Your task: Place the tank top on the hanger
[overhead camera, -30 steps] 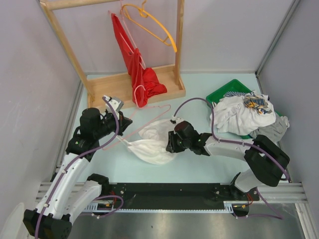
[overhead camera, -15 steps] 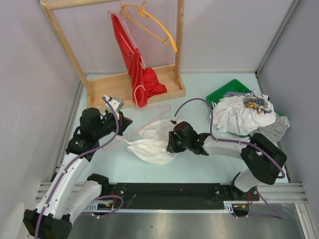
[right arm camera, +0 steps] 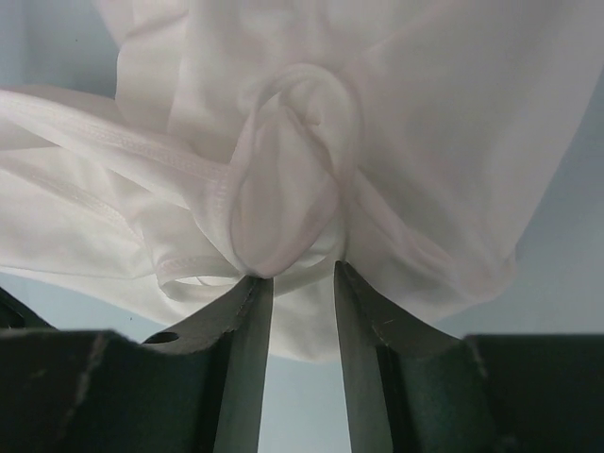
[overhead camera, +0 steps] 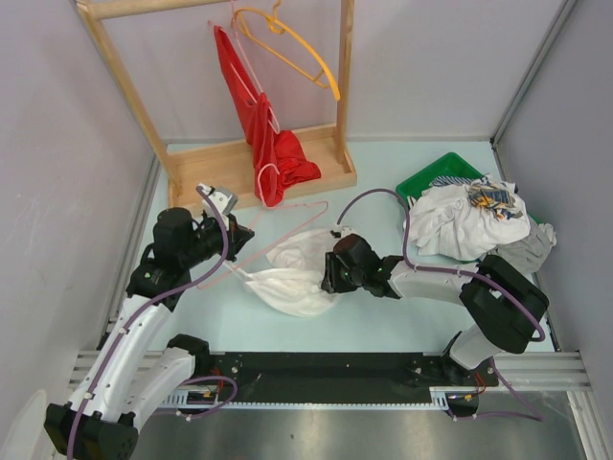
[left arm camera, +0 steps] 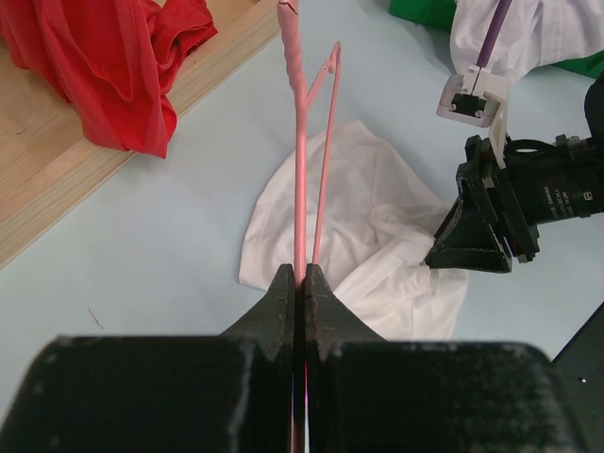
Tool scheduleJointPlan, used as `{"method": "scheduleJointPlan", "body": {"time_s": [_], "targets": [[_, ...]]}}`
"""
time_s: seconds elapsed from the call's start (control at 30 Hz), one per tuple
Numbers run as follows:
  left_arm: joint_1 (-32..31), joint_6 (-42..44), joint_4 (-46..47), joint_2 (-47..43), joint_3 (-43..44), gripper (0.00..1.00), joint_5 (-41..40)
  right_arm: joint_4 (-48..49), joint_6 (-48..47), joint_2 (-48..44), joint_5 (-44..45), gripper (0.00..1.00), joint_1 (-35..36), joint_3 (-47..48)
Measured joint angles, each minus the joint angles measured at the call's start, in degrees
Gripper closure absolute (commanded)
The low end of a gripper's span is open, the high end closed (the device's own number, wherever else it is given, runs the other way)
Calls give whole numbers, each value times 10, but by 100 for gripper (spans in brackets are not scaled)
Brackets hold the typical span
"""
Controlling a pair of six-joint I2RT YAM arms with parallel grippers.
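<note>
The left gripper (left arm camera: 297,276) is clamped shut on the wire of the pink hanger (left arm camera: 299,179). I judge that it holds the frame steady and well above the table so that fabric can be fed on, with the frame's far end pointing toward the red garment (overhead camera: 278,153). The tank top (overhead camera: 292,278) lies crumpled mid-table, partly under those wires. At its right edge the right gripper (right arm camera: 302,283) stands with its jaws partly apart at a bunched fold, not visibly pinching it, with bare table (overhead camera: 239,316) nearer and the heap of clothes (overhead camera: 460,220) well apart.
</note>
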Motion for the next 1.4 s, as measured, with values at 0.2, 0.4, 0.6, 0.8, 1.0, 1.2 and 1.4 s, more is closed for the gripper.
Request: {"method": "scheduleJointPlan", "body": {"time_s": [0.2,0.4,0.6,0.8,1.0,1.2,1.4], "targets": [[0,0,0,0,0,100,0,0,4,1,2,61,-6,0],[0,0,0,-1,0,100,0,0,8,11,2,62,-8,0],[0,0,0,-1,0,100,0,5,8,18,1,77,-8,0],[0,0,0,-1,0,100,0,-1,7,21,1,100,-8,2],[0,0,0,-8,0,100,9,-31,-2,-10,8,100,-28,4],[0,-1,11,-34,-13,100,78,-53,-33,-77,18,100,-109,3],[-1,-4,33,-38,-19,100,147,-78,-68,-106,21,100,-188,3]]}}
